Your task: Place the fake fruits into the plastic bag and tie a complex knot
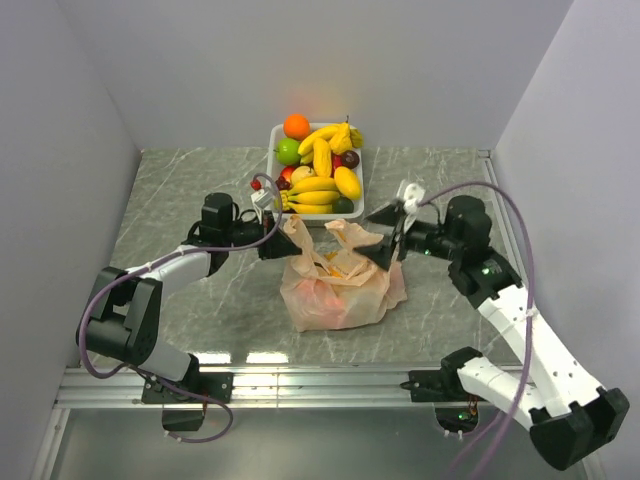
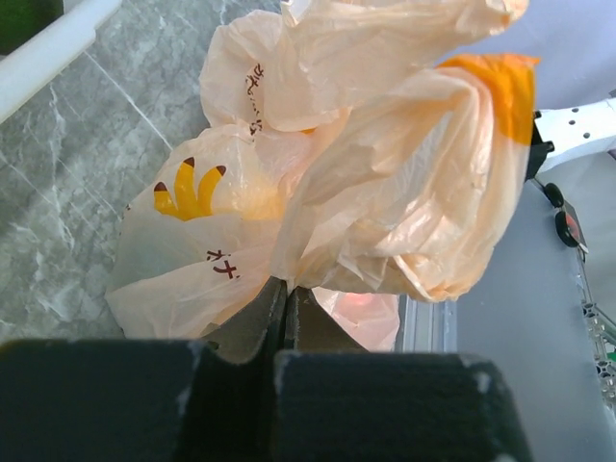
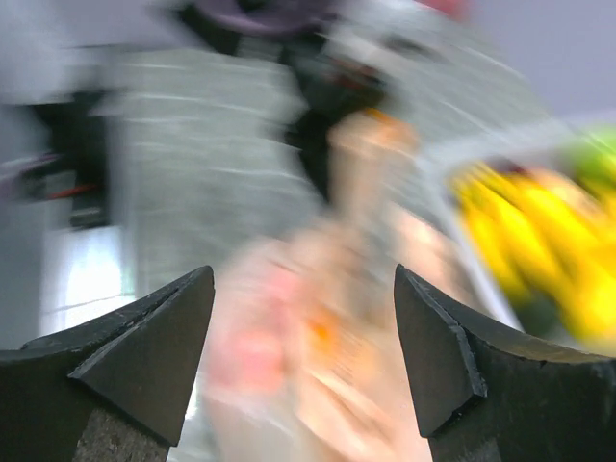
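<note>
Grey marble table [image 1: 170, 190], plain walls. Plastic bag [image 1: 335, 295] sits mid-table, handles up, reddish-orange shapes showing through film. Left gripper [image 2: 286, 306]: fingers together, clamped on bag plastic near one handle. Right gripper [image 3: 303, 289]: fingers apart, empty, beside other handle. Likely start of knot-tying; next move calls for right closing on free handle, then crossing. White tray [image 1: 273, 135] behind holds most fake fruits [image 1: 320, 170].

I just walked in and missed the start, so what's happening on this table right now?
Two robot arms are working on the plastic bag in the middle of the table. The left pincer is shut on one handle, holding it up. The right pincer is open by the other handle, gripping nothing. Many fake fruits lie in the white tray behind; a few show through the bag. Nothing is tied yet.
</note>
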Motion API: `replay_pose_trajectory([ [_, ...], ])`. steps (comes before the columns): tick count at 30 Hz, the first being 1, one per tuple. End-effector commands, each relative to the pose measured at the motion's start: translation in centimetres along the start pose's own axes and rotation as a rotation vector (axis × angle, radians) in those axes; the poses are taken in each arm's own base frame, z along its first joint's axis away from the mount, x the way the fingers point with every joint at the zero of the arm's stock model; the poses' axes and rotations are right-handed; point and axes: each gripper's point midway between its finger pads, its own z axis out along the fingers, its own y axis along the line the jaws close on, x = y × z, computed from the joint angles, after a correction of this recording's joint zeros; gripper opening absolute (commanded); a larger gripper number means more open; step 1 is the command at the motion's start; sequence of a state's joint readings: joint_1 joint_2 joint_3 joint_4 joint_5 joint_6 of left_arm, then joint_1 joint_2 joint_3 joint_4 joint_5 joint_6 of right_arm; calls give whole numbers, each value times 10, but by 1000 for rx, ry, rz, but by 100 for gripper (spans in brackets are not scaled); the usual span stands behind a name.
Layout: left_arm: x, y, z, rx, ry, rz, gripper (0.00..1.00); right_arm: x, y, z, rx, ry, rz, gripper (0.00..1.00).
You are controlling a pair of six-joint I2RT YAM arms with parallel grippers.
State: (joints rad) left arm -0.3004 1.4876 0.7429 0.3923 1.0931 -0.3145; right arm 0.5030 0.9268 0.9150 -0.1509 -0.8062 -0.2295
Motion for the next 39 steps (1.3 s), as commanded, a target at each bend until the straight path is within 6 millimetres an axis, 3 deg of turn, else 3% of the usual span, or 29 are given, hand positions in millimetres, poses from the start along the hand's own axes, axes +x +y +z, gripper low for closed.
replay_pose_trajectory([
  [1,-21,-2,1,-1,-22,62,1,43,-63,-33,299,161,139,81],
  [2,-25,1,1,-21,-29,57,0,59,-84,-47,451,203,158,80],
  [6,-32,3,2,-44,-41,34,1,80,-98,-59,623,222,242,79],
  [10,-36,3,3,-54,-42,38,1,102,-99,-50,682,239,248,82],
  [11,-36,2,3,-54,-41,38,1,98,-105,-47,694,207,227,84],
  [13,-35,3,3,-58,-39,35,1,112,-105,-40,670,210,213,85],
  [23,-40,1,4,-58,-55,43,1,112,-95,-1,492,104,137,90],
  [32,-40,-1,5,-47,-53,45,1,125,-82,7,427,97,147,91],
  [39,-40,-4,4,-38,-56,43,1,137,-79,-5,458,140,139,93],
])
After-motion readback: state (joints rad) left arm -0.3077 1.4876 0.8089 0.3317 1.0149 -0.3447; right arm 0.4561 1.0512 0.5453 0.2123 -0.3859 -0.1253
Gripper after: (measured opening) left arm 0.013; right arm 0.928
